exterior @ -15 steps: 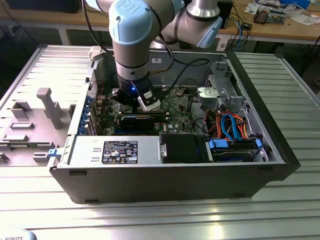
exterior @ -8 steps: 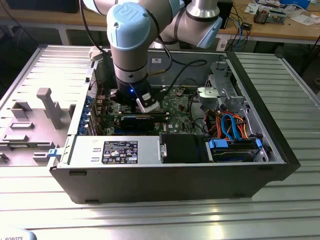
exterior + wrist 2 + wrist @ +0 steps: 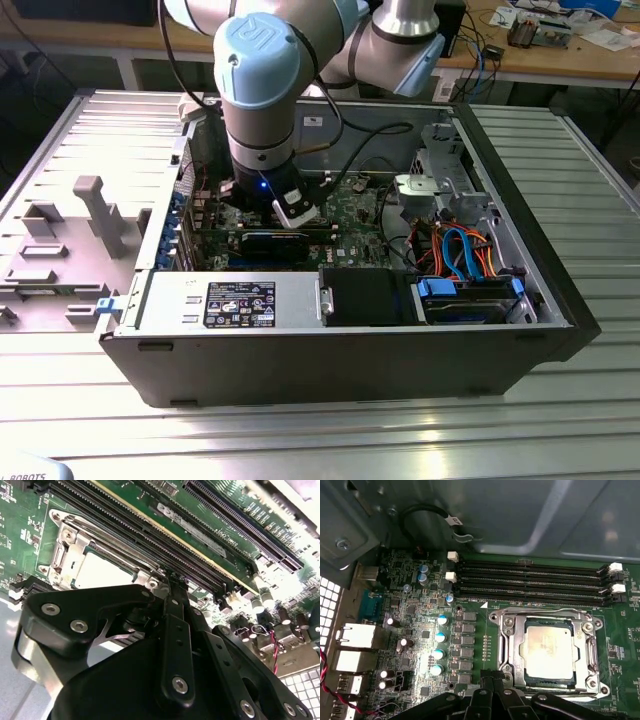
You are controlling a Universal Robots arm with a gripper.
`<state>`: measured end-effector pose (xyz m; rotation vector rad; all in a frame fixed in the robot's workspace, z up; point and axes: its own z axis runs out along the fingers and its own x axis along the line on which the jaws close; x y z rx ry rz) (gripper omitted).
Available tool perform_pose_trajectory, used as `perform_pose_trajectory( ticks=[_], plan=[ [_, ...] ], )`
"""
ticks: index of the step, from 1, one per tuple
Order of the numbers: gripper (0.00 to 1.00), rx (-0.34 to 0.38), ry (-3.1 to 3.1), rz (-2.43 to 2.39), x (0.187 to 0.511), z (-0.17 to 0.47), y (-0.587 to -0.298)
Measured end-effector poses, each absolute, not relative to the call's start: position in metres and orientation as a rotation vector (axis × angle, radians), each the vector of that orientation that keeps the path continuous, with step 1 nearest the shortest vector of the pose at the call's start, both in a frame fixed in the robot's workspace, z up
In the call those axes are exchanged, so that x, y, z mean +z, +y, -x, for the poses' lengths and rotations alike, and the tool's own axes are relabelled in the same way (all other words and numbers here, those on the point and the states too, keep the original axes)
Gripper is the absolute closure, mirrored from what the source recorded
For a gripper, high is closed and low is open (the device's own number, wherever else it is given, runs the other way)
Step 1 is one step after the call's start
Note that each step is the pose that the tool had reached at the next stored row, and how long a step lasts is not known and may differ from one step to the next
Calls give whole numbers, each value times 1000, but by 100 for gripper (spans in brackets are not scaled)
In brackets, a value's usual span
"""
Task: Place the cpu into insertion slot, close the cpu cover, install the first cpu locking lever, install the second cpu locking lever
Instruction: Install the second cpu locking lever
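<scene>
Just fingers beside cpu cover edge

The chip has a dull silver-grey top, lying in a silver metal frame on the green board in the first wrist view. Above it run long black slots with white clips at their ends. Small cylinders with pale blue tops stand at centre left. The tool is matt black with silver screws in the second wrist view. In the exterior view the arm is pale blue and grey, the case dark grey, the bench ribbed silver, with blue and orange cables at right.
</scene>
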<state>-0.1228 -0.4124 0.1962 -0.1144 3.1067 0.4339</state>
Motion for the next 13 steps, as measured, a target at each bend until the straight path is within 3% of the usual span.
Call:
perform_pose_trajectory(
  ticks=[13],
  plan=[
    [89,368,3115,117,204,119,-413]
  ],
)
